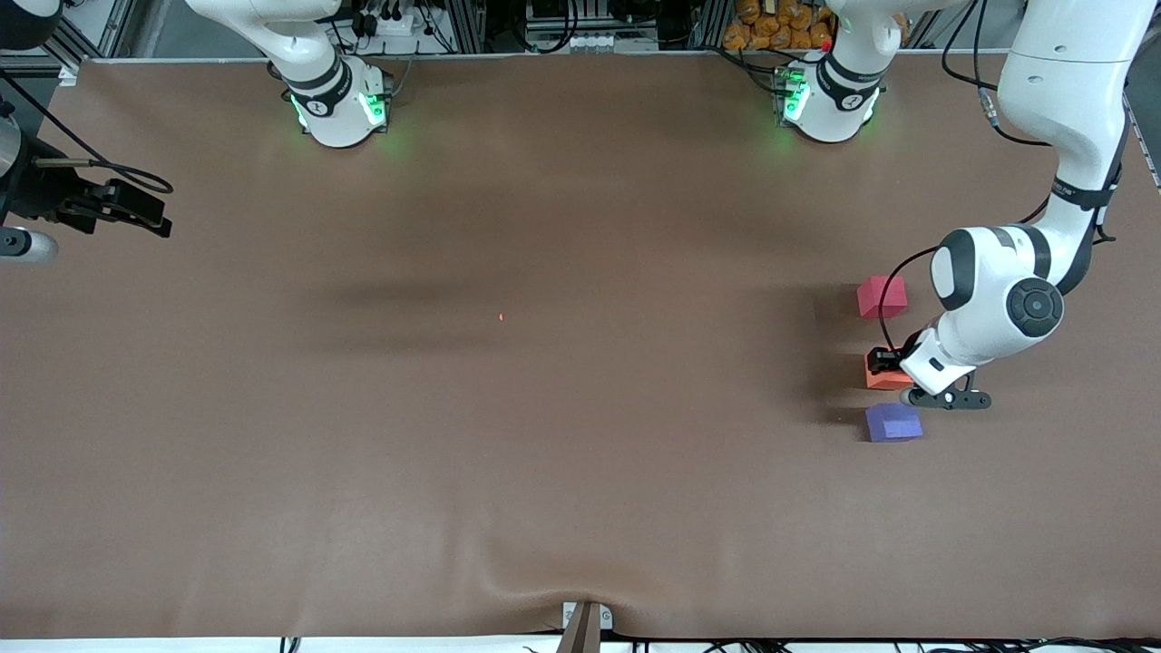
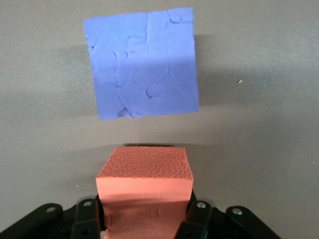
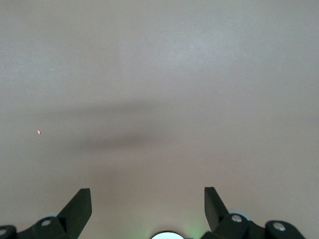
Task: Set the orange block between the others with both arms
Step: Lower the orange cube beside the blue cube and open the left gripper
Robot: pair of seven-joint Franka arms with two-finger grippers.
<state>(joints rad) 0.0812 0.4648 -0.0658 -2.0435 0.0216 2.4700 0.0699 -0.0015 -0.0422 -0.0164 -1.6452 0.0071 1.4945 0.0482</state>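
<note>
My left gripper [image 1: 887,370] is shut on the orange block [image 1: 884,380], down low at the left arm's end of the table. The block sits in the gap between the red-pink cube [image 1: 882,297], farther from the front camera, and the purple-blue cube [image 1: 893,423], nearer to it. In the left wrist view the black fingers [image 2: 87,219] clamp the orange block [image 2: 144,174] on two sides, with the purple-blue cube [image 2: 143,64] a short gap away. Whether the block touches the table I cannot tell. My right gripper [image 1: 136,213] waits open at the right arm's end, nothing between its fingers [image 3: 79,206].
Brown cloth [image 1: 580,453] covers the whole table. A tiny orange speck [image 1: 501,316] lies near the middle, also showing in the right wrist view as a speck [image 3: 38,132]. The cloth puckers at the front edge over a clamp [image 1: 582,621]. Both arm bases stand along the back edge.
</note>
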